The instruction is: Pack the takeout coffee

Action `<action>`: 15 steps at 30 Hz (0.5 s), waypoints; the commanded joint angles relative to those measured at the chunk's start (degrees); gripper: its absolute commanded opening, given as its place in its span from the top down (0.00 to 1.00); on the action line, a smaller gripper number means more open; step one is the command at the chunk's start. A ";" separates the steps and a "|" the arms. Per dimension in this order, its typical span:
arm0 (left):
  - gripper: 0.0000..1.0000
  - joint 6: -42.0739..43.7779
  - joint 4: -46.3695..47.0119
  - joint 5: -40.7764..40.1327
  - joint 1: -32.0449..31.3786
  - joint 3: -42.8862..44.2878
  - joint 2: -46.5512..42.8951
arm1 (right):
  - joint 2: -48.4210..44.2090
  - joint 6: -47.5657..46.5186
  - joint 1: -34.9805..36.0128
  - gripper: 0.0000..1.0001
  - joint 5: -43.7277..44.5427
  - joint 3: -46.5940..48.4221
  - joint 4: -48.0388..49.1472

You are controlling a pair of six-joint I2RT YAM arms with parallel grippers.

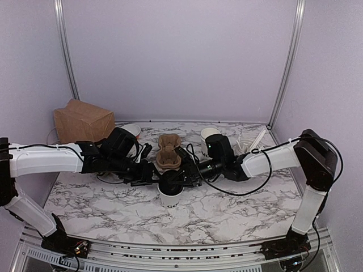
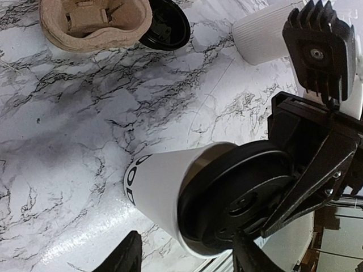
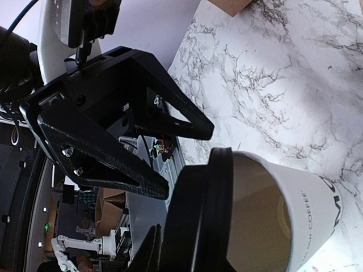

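One takeout coffee (image 1: 170, 197), upright at mid-tabletop (image 1: 238, 209) between both arms, its black lid (image 2: 244, 198) tilted on the rim and pinched by the right pincer (image 1: 182, 180), with the left pincer (image 3: 190, 164) spread just beside it, equally near.

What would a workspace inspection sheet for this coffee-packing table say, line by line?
Surface: marble table, no spills seen.
Job's things: cup upright; lid tilted on its rim, not seated.
Clutter: paper bag, cardboard carrier, spare cups, spare lid.
Grippers: left gripper open beside the cup; right gripper pinching the lid.
Cables: black cable loops over the table.
Surroundings: plain walls, metal posts.
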 commanded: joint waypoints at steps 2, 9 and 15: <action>0.45 0.52 1.09 -0.77 -0.61 1.16 1.04 | -1.12 -2.70 -0.49 0.80 1.84 2.15 -4.67; 0.42 0.73 1.13 -1.00 -1.21 1.55 1.82 | -1.47 -4.45 -0.49 0.78 2.80 3.61 -7.93; 0.41 0.79 1.11 -1.65 -1.55 1.91 2.33 | -1.94 -6.03 -0.46 0.75 3.78 5.21 -11.15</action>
